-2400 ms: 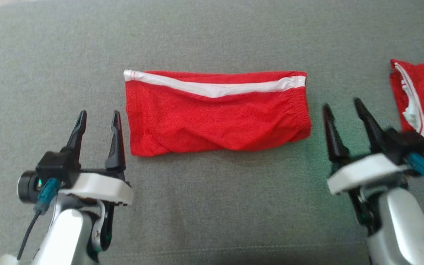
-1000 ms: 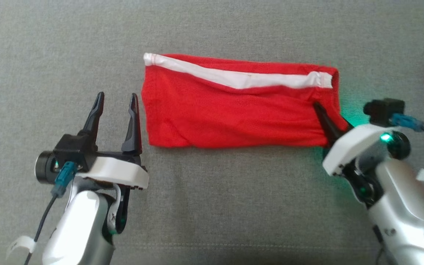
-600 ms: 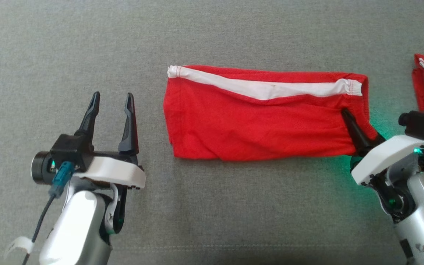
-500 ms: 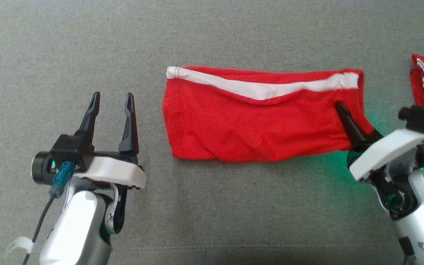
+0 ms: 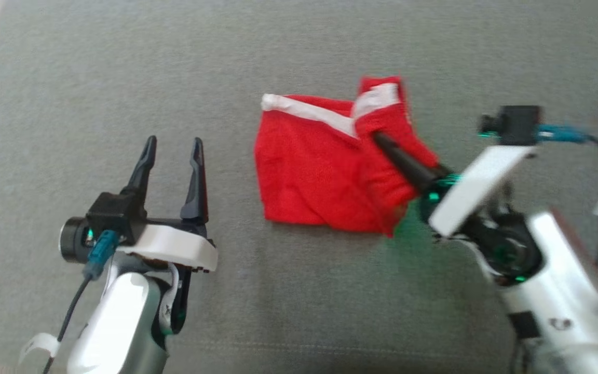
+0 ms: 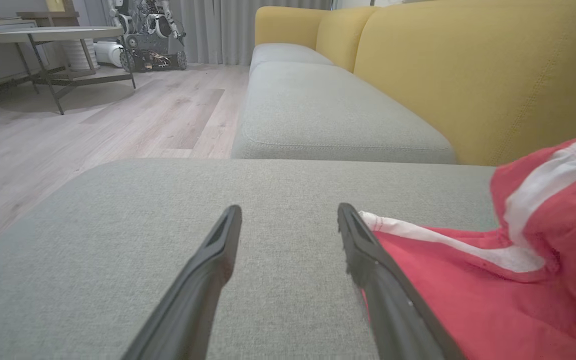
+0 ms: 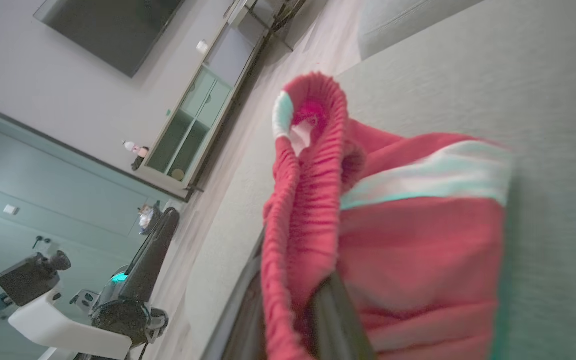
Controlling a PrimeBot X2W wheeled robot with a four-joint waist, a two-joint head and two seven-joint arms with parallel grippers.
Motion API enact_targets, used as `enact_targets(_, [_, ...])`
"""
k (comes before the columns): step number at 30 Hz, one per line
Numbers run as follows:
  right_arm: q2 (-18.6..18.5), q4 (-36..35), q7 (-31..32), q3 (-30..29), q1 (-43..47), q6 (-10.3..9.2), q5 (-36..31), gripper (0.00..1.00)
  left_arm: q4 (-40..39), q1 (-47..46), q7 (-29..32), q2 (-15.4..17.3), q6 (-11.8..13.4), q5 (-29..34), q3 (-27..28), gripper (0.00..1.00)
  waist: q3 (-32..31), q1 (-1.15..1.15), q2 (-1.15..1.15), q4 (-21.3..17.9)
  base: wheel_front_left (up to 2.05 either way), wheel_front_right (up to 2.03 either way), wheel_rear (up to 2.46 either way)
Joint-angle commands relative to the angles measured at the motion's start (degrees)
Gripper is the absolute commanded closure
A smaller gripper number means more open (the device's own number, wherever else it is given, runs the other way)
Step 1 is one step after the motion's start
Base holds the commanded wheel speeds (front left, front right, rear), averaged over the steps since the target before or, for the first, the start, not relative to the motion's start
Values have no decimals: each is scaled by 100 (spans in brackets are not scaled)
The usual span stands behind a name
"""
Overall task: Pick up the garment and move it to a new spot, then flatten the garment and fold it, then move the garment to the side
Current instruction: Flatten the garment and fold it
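A: Where is the garment?
B: The red garment (image 5: 309,176) lies in the middle of the grey seat cushion (image 5: 299,301). Its right end is raised, pinched in the closed jaws of the right gripper (image 5: 382,143).
A: And the left gripper (image 5: 172,143)?
B: Near the garment's left edge, jaws wide, holding nothing.
A: The room?
B: Yellow backrest (image 6: 468,75), wooden floor (image 6: 118,115), a table (image 6: 48,34), a dark screen (image 7: 103,25) on the wall.

Soft, even light; motion blur smears the head view's right side.
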Motion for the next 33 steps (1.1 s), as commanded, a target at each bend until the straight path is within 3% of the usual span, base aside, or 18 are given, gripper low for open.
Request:
enact_targets(1, [179, -7, 25, 240, -246, -5, -14, 100, -145, -181, -38, 46, -1, -39, 157, 0, 28, 0, 0, 185, 0, 0, 0])
enact_targets(6, [481, 617, -249, 683, -575, -5, -197, 100, -71, -206, -74, -26, -28, -66, 106, 0, 74, 0, 0, 462, 0, 0, 0])
enact_targets(12, [511, 1199, -1033, 1105, -924, -5, -442, 98, -36, -230, -111, -68, -33, -70, 88, 0, 167, 0, 0, 576, 0, 0, 0])
enact_targets(13, [528, 1285, -1150, 1165, -974, -5, -422, 73, -28, -235, -117, -71, -33, -72, 92, 0, 183, 0, 0, 574, 0, 0, 0])
enact_targets(14, [528, 1285, -1150, 1165, -974, -5, -422, 73, -28, -235, -117, -71, -33, -72, 92, 0, 183, 0, 0, 574, 0, 0, 0])
enact_targets(15, [523, 1384, -1261, 1234, -1032, -5, -446, 31, -19, -241, -122, -74, -32, -74, 98, 0, 194, 0, 0, 566, 0, 0, 0])
enact_targets(16, [524, 1469, -1359, 1313, -1083, -5, -454, 0, -9, -249, -127, -77, -31, -76, 102, 0, 204, 0, 0, 556, 0, 0, 0])
enact_targets(21, [467, 1627, -1925, 1693, -1287, -5, -438, 0, 25, -299, -145, -78, -37, -72, 122, 0, 230, 0, 0, 473, 0, 0, 0])
enact_targets(26, [168, 1471, -2773, 1872, -1425, -5, -613, 0, 25, -292, -156, -41, -21, -55, 150, 0, 209, 0, 0, 330, 0, 0, 0])
enact_targets(33, [-326, 1623, -3902, 1008, -1175, -5, -1472, 0, 2, -206, -156, 55, 45, -56, 215, 0, 88, 0, 0, 39, 0, 0, 0])
